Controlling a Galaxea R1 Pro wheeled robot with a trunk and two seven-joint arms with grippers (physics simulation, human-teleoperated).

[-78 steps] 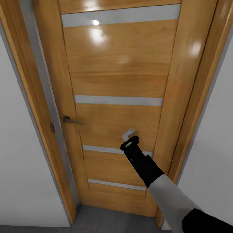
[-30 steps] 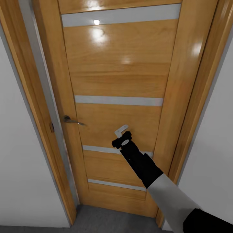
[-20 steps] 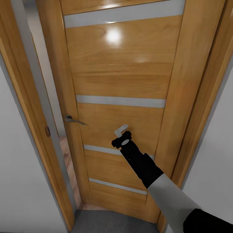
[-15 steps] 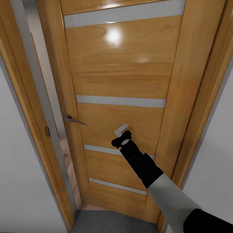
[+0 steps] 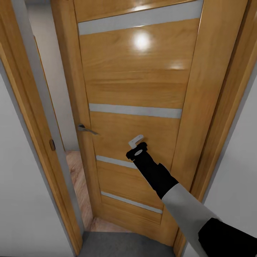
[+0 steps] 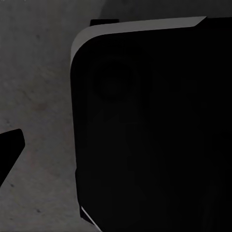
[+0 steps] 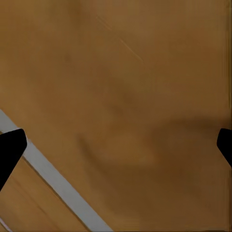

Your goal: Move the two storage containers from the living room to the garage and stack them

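Observation:
The storage containers are out of view. I face a glossy wooden door [image 5: 139,82] with pale horizontal strips and a metal lever handle [image 5: 86,129]. My right arm reaches forward, and my right gripper [image 5: 136,142] has its tip against the door's lower middle panel. In the right wrist view the wood lies close ahead, with my right gripper [image 7: 116,145] open and its dark fingertips [image 7: 10,145] at the two sides, nothing between them. In the left wrist view my left gripper [image 6: 116,145] points down at mottled grey floor [image 6: 38,96] beside the robot's black body [image 6: 154,125]; one fingertip [image 6: 9,150] shows.
The door stands ajar, with a gap along its handle side next to the wooden frame [image 5: 39,135]. Through the gap I see light wood plank floor [image 5: 80,185] and a pale wall [image 5: 53,71]. White walls [image 5: 21,200] flank the doorway. Grey floor [image 5: 125,246] lies at the threshold.
The door has swung further away from me, widening the gap on its handle side until wood floor shows. My right gripper has stayed against the panel and followed it.

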